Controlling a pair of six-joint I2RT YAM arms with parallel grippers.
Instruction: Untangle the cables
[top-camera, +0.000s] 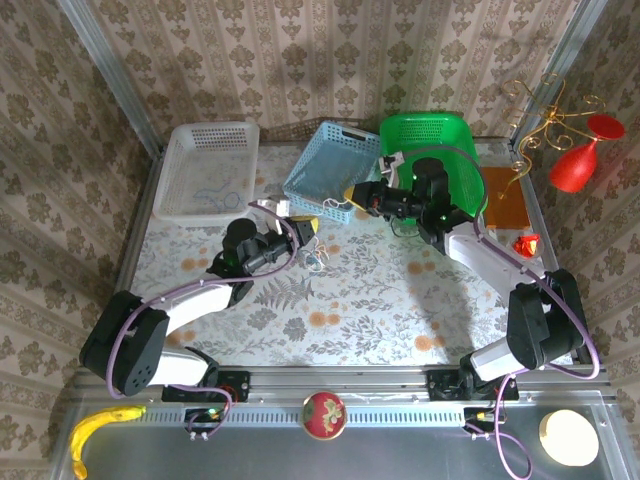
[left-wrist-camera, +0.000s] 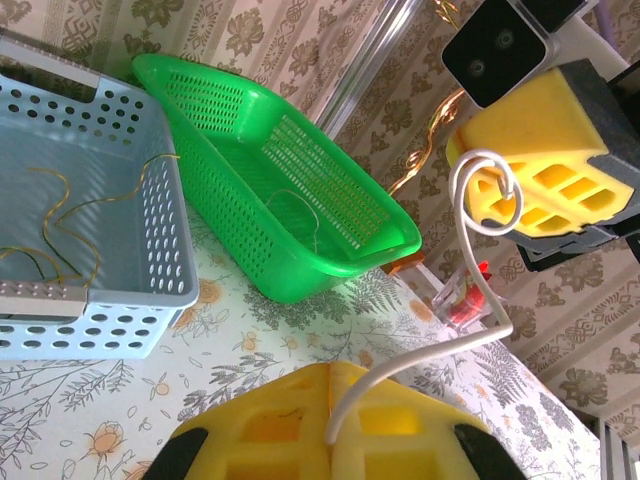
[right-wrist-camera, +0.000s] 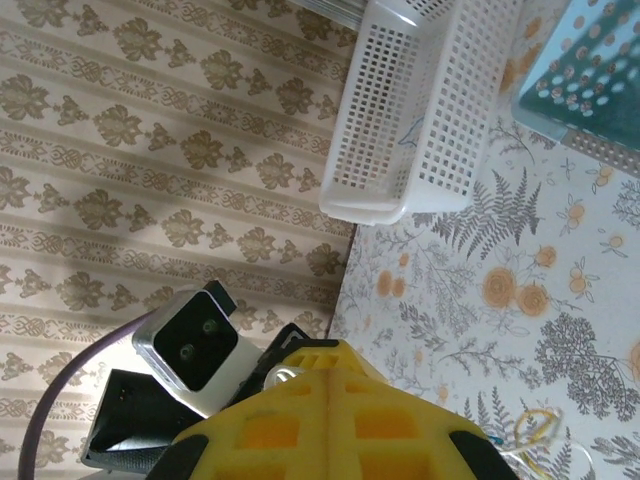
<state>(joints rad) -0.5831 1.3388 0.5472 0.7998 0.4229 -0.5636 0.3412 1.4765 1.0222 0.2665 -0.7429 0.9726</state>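
Roughly mid-table (top-camera: 400, 300), a touch toward 12 o'clock: left gripper (top-camera: 305, 226) and right gripper (top-camera: 355, 194) sit tip toward tip, near each other. Left pads (left-wrist-camera: 260, 430) are pressed together on the white cable (left-wrist-camera: 470, 300). It curves up in an S to a loop lying against the right gripper's tip. Right pads closed flat; whether they pinch that loop, cannot tell. Loose cables (top-camera: 315, 258) lie at 6 o'clock of the left gripper. Bluish cord (top-camera: 225, 190) in white basket (top-camera: 175, 175), 10 o'clock. Yellow cords (left-wrist-camera: 60, 230) in blue basket (top-camera: 330, 165), 12 o'clock. Green basket (top-camera: 440, 130), 1 o'clock.
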